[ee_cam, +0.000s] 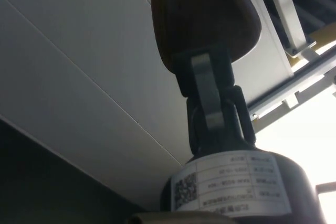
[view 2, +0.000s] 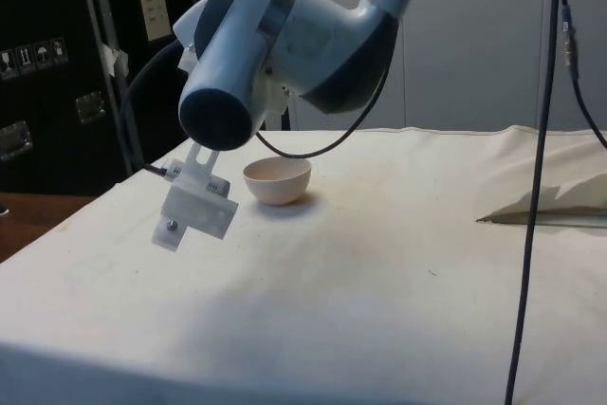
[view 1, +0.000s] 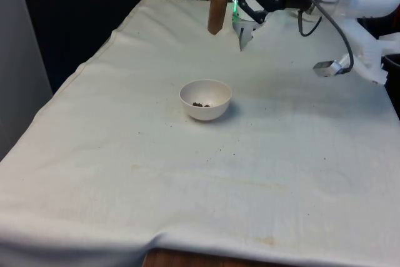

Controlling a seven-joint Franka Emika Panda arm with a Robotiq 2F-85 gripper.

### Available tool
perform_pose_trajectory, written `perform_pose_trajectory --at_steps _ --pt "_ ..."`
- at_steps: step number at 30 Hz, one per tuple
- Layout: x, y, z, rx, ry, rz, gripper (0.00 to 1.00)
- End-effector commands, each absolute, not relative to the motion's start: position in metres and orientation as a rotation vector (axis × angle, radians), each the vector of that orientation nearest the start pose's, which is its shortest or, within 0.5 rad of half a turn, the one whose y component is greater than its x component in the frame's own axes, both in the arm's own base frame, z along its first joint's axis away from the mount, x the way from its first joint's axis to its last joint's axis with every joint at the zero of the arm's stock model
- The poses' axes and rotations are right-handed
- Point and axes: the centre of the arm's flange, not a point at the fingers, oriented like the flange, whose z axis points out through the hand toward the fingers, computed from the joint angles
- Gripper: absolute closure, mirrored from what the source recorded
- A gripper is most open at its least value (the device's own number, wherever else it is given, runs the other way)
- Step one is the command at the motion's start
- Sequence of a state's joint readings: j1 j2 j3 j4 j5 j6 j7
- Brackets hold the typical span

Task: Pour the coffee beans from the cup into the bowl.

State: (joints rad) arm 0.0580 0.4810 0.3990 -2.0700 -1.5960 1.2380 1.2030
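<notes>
Black claw [view 1: 230, 5] grasping rigid, light brown cup [view 1: 218, 9] by its rim, upper centre; white ceramic bowl [view 1: 205, 99] mid-frame.

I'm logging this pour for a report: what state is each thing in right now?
cup: brown, held in the air by the gripper, tipped on its side, away from the bowl.
bowl: white, upright on the cloth, a few coffee beans inside.
gripper: shut on the cup.
</notes>
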Motion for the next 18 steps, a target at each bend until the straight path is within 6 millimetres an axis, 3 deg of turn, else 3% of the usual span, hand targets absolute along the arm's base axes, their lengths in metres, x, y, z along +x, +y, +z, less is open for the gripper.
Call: perform_pose_trajectory --at_steps 1,18 --pt "0.536 0.106 0.259 1.501 -0.012 0.405 1.0" --pt "0.537 0.085 0.258 1.556 -0.044 0.389 1.0"
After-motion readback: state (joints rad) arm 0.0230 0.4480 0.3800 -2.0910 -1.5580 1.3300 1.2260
